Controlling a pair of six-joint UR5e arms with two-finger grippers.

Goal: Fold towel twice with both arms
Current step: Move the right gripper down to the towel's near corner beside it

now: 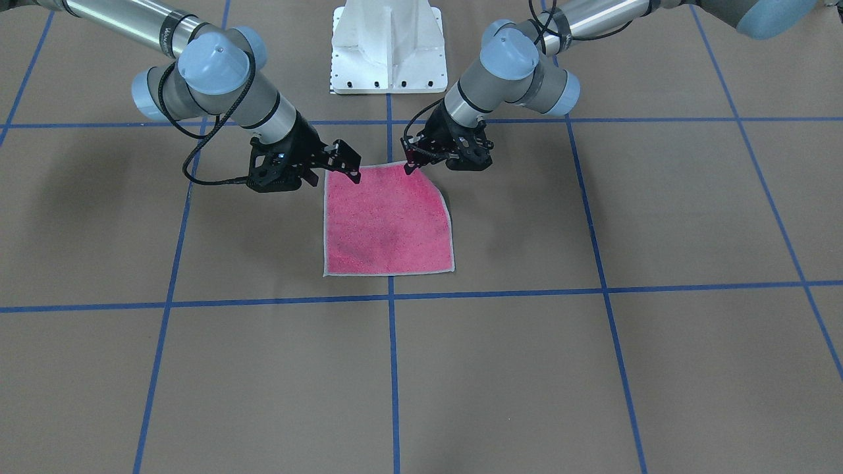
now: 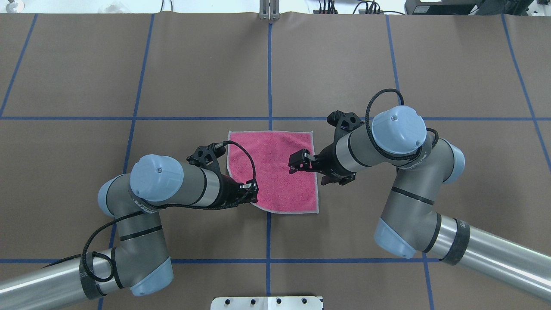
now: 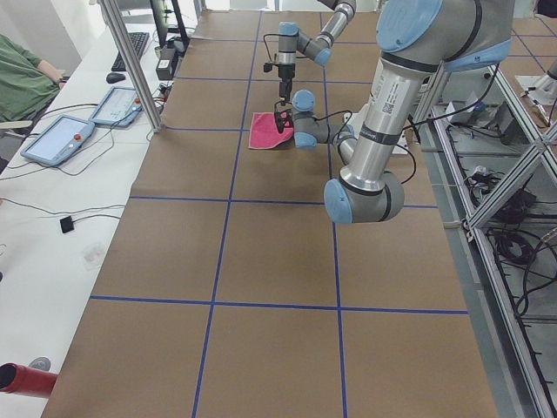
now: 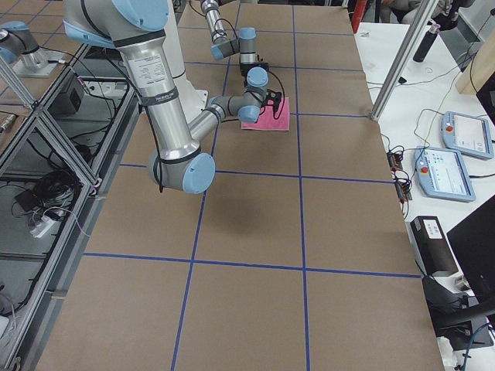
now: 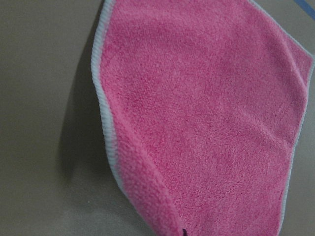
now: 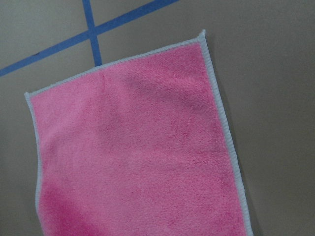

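Note:
The towel (image 1: 388, 224) lies pink face up on the brown table, near the centre cross of blue tape; it also shows in the overhead view (image 2: 275, 172). My left gripper (image 2: 255, 191) is shut on the towel's near-left corner and holds it a little off the table, so that edge curls up (image 5: 142, 196). My right gripper (image 2: 294, 162) is open and hovers above the towel's right side, touching nothing. The right edge and near-right corner lie flat (image 6: 226, 137). The grey face is hidden.
The white pedestal base (image 1: 388, 52) stands at the robot's edge of the table. Blue tape lines (image 2: 269, 77) grid the brown surface. Metal posts (image 3: 130, 70) and control tablets (image 3: 57, 139) stand on the far white bench, where a person sits.

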